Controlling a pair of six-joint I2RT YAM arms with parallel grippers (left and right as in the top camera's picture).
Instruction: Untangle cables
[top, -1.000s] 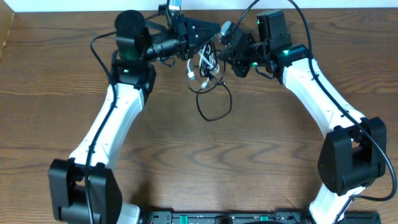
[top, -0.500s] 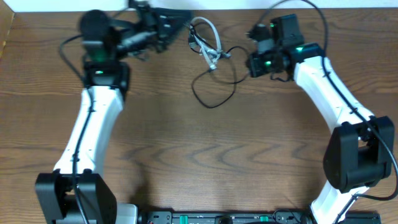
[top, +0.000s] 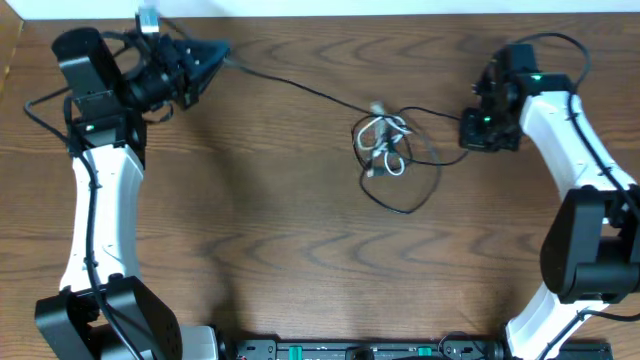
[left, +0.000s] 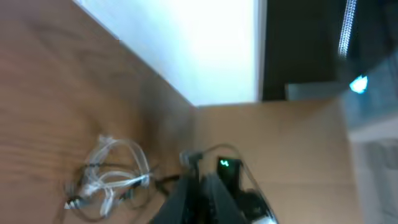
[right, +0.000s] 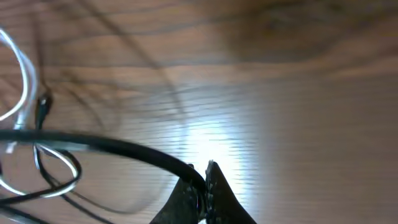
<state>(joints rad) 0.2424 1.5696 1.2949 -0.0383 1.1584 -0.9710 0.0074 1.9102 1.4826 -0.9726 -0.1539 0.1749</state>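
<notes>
**Black cable strung across the table, white cable caught in it right of centre.**

The wooden table (top: 300, 270) fills the frame, with the left arm (top: 95, 220) in the upper left and the right arm (top: 570, 130) at the right edge. The black cable (top: 290, 85) slants from the upper left to a tangle right of centre, where the white cable (top: 385, 140) lies looped. The left gripper (top: 222, 55) and right gripper (right: 202, 171) are each clamped tight on the black cable. Spreading wider would likely cinch the knot, or the thin cord could slip from a pinch.
</notes>
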